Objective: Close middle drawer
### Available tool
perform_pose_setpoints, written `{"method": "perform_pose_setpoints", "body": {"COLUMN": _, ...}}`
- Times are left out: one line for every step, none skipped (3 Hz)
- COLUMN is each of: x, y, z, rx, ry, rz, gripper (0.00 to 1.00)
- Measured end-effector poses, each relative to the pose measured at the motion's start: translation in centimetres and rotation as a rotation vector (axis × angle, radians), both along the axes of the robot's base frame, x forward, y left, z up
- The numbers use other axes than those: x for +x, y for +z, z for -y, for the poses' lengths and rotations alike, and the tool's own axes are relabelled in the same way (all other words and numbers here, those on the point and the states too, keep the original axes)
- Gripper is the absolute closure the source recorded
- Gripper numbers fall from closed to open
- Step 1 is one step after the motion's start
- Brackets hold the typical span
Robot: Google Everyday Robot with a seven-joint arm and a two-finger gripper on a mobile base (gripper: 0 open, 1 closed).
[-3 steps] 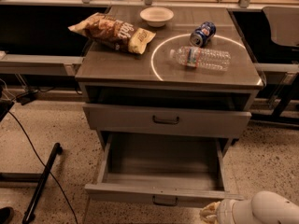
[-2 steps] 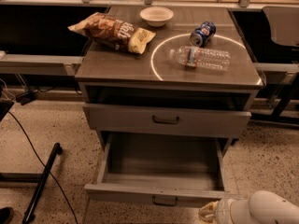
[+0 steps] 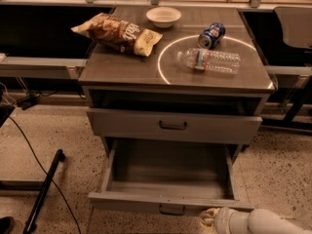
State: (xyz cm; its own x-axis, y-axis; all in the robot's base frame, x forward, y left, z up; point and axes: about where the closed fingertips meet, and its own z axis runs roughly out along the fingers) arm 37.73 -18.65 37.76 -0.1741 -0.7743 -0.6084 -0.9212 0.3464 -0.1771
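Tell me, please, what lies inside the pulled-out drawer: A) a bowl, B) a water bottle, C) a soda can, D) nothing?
D: the middle drawer shows only its bare grey floor, while the bottle, can and bowl sit on the cabinet top. The gripper is low by the drawer's front, towards its right end.

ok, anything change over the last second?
Barely. The gripper, low at the right by the front of the middle drawer, edged slightly left. The drawer stays pulled out. Chip bag, bowl, can and bottle on top are unmoved.
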Motion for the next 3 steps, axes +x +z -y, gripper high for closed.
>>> {"method": "perform_pose_setpoints", "body": {"x": 1.5, "y": -1.6, "z": -0.6, "rx": 0.044, "ry": -0.017, "rz": 0.073, "gripper": 1.0}}
{"method": "perform_pose_setpoints", "body": {"x": 3.5, "y": -1.9, "z": -1.2, "rx": 0.1, "ry": -0.029, "rz": 0.151, "gripper": 1.0}}
{"method": "perform_pose_setpoints", "body": {"x": 5.7, "y": -1.2, "z": -1.9, "rx": 0.138, "ry": -0.021, "rz": 0.209, "gripper": 1.0}}
